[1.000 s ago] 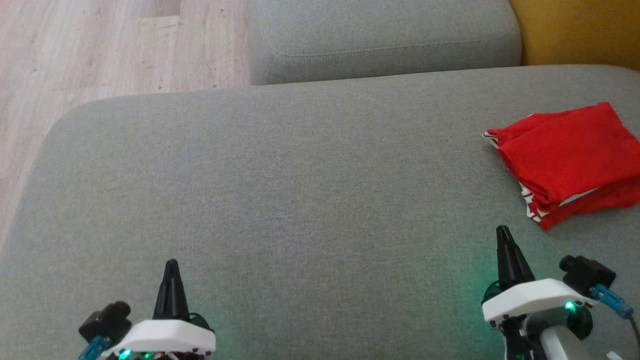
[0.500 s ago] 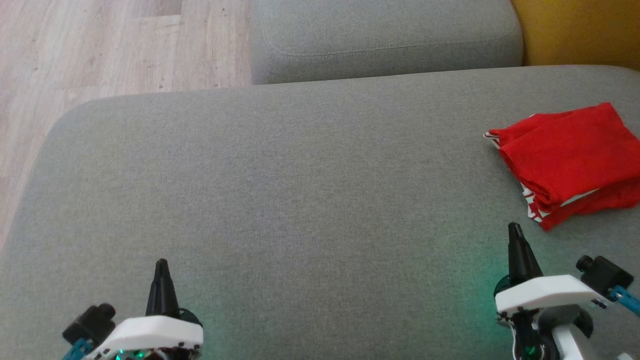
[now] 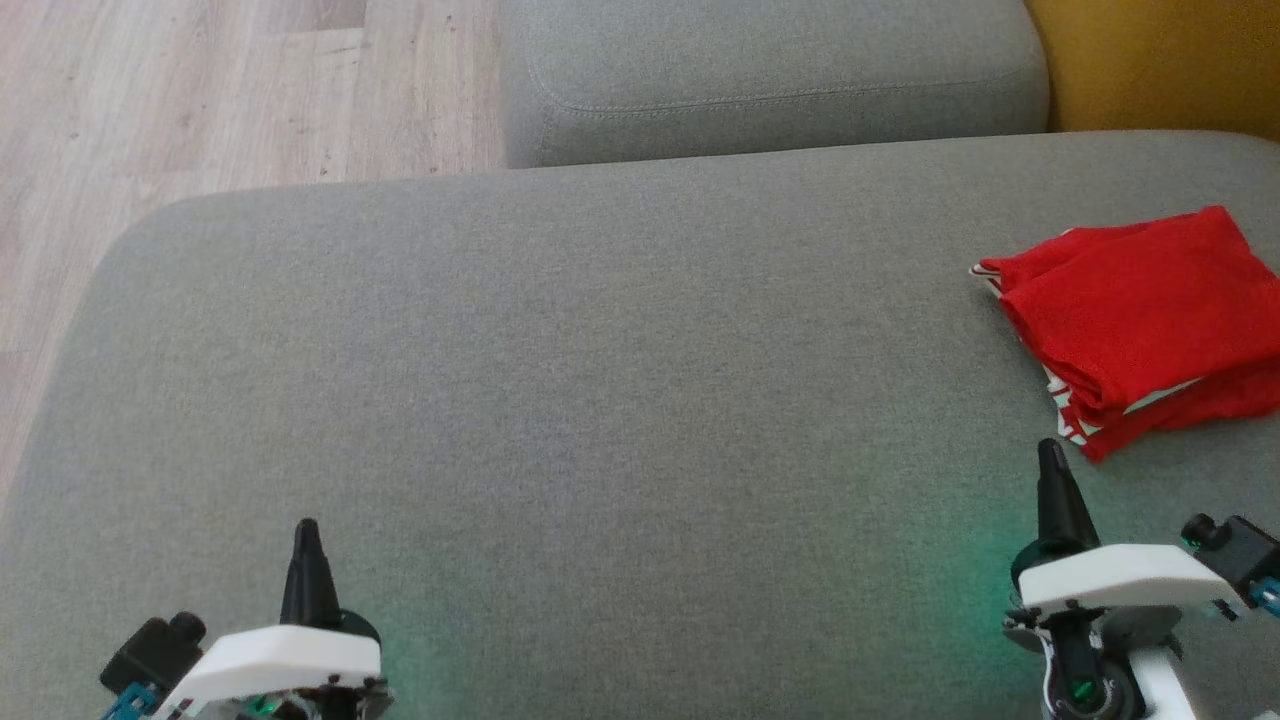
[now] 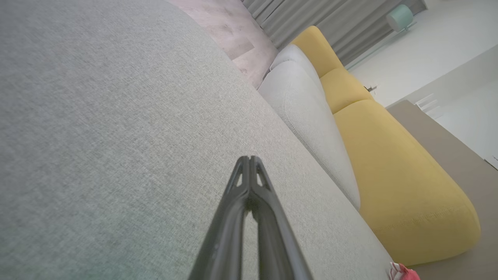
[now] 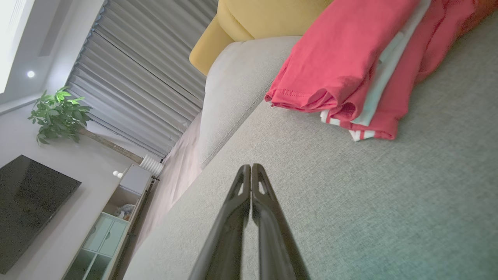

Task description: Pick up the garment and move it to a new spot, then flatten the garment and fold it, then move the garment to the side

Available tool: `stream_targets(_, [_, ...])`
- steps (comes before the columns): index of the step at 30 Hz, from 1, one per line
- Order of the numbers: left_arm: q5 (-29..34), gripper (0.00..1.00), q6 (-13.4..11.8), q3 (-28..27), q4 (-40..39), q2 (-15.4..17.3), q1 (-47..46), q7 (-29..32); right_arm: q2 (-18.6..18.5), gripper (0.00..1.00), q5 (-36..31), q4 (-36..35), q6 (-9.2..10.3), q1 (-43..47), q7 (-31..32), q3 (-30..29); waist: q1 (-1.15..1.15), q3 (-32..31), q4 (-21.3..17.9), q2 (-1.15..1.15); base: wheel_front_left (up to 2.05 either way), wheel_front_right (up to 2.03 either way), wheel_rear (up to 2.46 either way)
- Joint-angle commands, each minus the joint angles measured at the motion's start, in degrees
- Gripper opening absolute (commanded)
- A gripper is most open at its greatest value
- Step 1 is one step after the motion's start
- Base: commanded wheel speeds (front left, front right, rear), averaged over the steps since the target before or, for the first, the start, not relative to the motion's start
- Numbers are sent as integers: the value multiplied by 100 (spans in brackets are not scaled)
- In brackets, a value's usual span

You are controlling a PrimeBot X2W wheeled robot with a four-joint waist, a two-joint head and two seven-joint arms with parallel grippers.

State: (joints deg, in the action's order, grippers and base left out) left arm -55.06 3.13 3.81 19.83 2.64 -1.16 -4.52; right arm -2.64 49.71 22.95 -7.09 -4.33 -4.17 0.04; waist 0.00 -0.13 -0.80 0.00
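Note:
The garment [image 3: 1140,320], red with white trim, lies folded in a compact stack at the right edge of the grey sofa seat [image 3: 600,380]. In the right wrist view the garment [image 5: 350,66] rests ahead and to the upper right of my fingers. My right gripper [image 3: 1050,450] is shut and empty, hovering just below the garment's near corner. Low at the left, my left gripper [image 3: 305,528] is shut too, holding nothing, far from the cloth. A corner of the garment [image 4: 404,272] peeks in at the bottom right of the left wrist view.
A grey back cushion [image 3: 770,80] sits behind the seat, with a yellow cushion [image 3: 1160,60] at the far right. Wooden floor [image 3: 200,90] lies beyond the seat's left and far edges. The seat's wide middle is bare grey fabric.
Both grippers have moved outward: the left one slid left, the right one shifted right. The garment has stayed where it lies.

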Motion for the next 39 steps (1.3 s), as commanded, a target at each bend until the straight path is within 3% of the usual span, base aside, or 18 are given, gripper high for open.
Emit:
stream_targets(1, [-134, 0, 53, -140, -221, 11, -332, 44, -16, 0, 170, -231, -19, -249, 39, 19, 0, 1, 2, 0, 0, 0, 0])
stream_targets(39, [-2199, 0, 274, -656, -426, 18, -431, 655, -20, 0, 2523, -613, -31, -212, 632, -371, 0, 18, 47, 0, 0, 0, 0])
